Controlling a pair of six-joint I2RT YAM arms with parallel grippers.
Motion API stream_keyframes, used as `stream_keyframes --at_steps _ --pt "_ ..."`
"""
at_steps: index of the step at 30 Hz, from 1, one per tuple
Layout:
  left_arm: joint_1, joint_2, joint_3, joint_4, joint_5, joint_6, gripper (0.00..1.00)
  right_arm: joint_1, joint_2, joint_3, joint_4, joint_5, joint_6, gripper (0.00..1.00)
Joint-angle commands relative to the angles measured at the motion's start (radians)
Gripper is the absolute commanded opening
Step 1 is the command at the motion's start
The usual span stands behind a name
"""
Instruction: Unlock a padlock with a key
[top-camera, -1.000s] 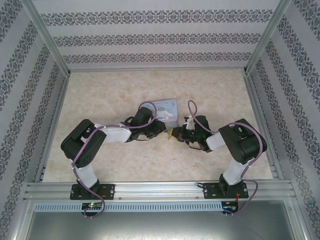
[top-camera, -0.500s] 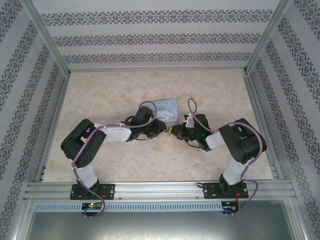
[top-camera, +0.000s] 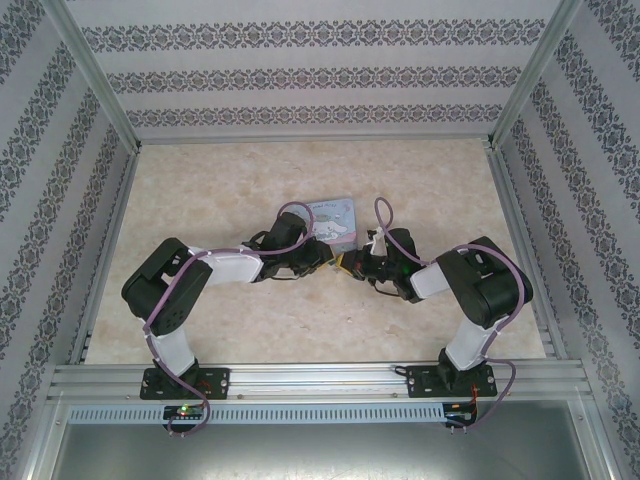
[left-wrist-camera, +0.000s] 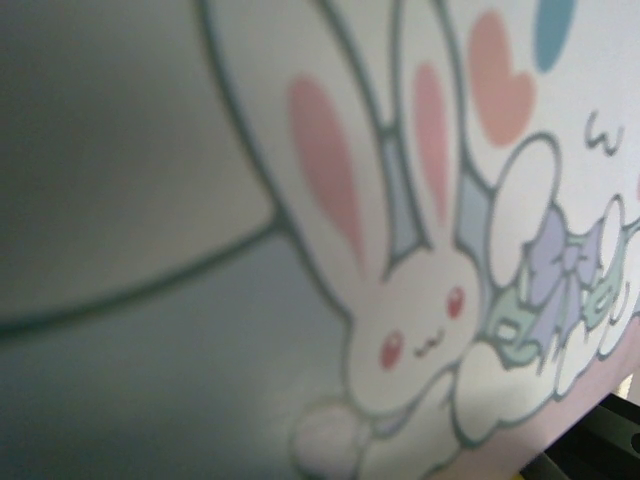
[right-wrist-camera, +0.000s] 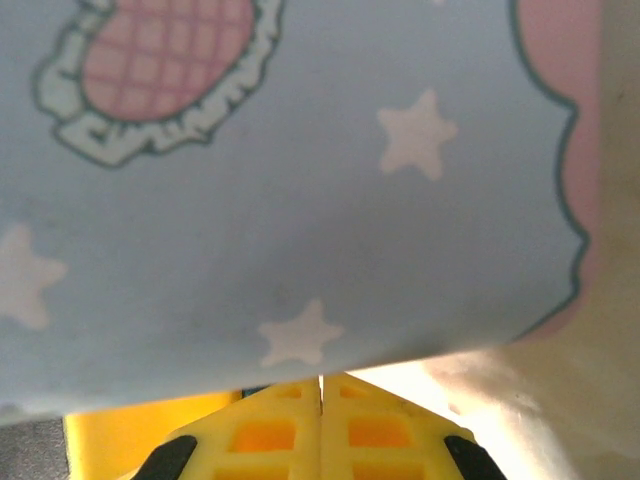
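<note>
On the table (top-camera: 200, 190), from above, the left gripper (top-camera: 320, 258) and right gripper (top-camera: 350, 267) meet beside the cartoon tin box (top-camera: 335, 213); padlock and key, too small to make out, probably sit between them. Left wrist: bunny print (left-wrist-camera: 410, 330) close up, fingers' state I cannot tell. Right wrist: yellow fingertips (right-wrist-camera: 270, 432) pressed together. Seemingly key insertion; next needs fine alignment.

Tin box (right-wrist-camera: 300, 230): pale blue, white stars, a pink-eared white rabbit; my right gripper (right-wrist-camera: 320, 395): yellow; counter (top-camera: 200, 190): beige marbled.
</note>
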Motion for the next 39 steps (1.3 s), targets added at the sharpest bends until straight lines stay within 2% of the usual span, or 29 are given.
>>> stream_keyframes --at_steps 1,8,17,31,34,39 --pt "0.007 0.021 0.023 0.012 0.022 -0.017 0.22 0.027 -0.001 0.019 0.07 -0.042 0.01 0.0" --pt "0.007 0.022 0.011 0.027 0.019 -0.017 0.36 0.029 -0.001 0.023 0.079 -0.048 0.021 0.0" --pt "0.007 0.025 0.004 0.035 0.009 -0.01 0.37 0.032 -0.002 0.019 0.089 -0.048 0.034 0.0" --pt "0.007 0.025 -0.014 0.058 -0.02 -0.002 0.26 0.026 0.01 0.001 0.092 -0.036 0.027 0.0" --pt "0.007 0.029 -0.013 0.064 -0.022 0.0 0.27 0.021 0.01 0.0 0.092 -0.036 0.026 0.0" --pt "0.007 0.038 -0.009 0.074 -0.026 0.004 0.34 0.014 0.007 -0.004 0.092 -0.039 0.027 0.0"
